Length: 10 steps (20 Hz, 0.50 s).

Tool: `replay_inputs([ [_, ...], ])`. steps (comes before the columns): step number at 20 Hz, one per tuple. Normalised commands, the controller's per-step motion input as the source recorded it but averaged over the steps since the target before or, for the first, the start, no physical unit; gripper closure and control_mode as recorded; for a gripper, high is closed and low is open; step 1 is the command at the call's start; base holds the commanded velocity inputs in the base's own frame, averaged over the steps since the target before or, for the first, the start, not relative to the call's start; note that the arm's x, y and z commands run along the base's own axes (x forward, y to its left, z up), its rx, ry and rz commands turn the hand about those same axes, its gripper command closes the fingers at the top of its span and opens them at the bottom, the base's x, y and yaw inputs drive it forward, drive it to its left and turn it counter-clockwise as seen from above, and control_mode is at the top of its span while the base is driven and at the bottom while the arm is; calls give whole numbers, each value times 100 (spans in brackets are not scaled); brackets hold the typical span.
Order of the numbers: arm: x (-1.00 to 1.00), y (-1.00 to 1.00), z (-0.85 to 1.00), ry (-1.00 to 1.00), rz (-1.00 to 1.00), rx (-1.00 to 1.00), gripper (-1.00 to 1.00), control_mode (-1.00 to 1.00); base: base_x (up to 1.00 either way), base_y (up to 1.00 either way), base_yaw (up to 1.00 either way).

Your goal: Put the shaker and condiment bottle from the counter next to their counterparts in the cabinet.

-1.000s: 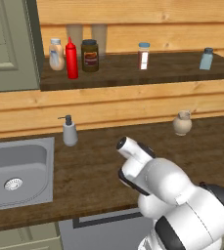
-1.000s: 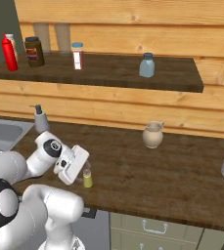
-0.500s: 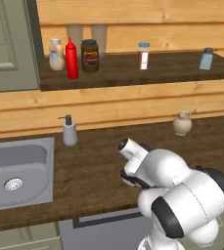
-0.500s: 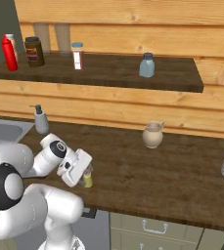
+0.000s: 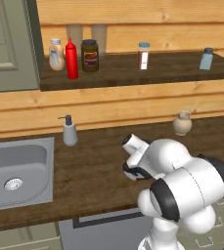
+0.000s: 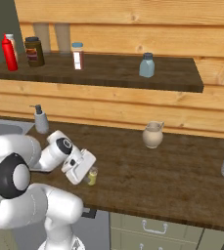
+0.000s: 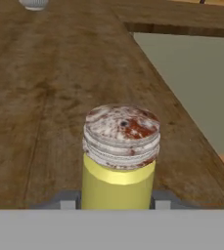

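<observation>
Hand view: gripper [image 7: 116,200] straddles shaker [image 7: 120,156]

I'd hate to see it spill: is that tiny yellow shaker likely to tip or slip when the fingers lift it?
Probably not. The shaker looks slender, but is standing upright on the counter, so tipping seems unlikely. Its smooth round body might slip or roll if dropped. It looks small, so probably light.

Pale wood-plank wall [image 5: 133,105], grey drawers [image 6: 152,229]

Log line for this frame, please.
phase: grasping shaker | gripper: jaws either side of it, closure unclear | shaker upright on counter | red bottle on shelf
</observation>
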Motion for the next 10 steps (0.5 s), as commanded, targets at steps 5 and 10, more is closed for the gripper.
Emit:
replay_inputs([
  [5, 14, -6, 62, -3, 23, -8, 100, -100, 0, 0, 0],
  [10, 15, -33, 94, 3, 30, 0, 100, -100, 0, 0, 0],
])
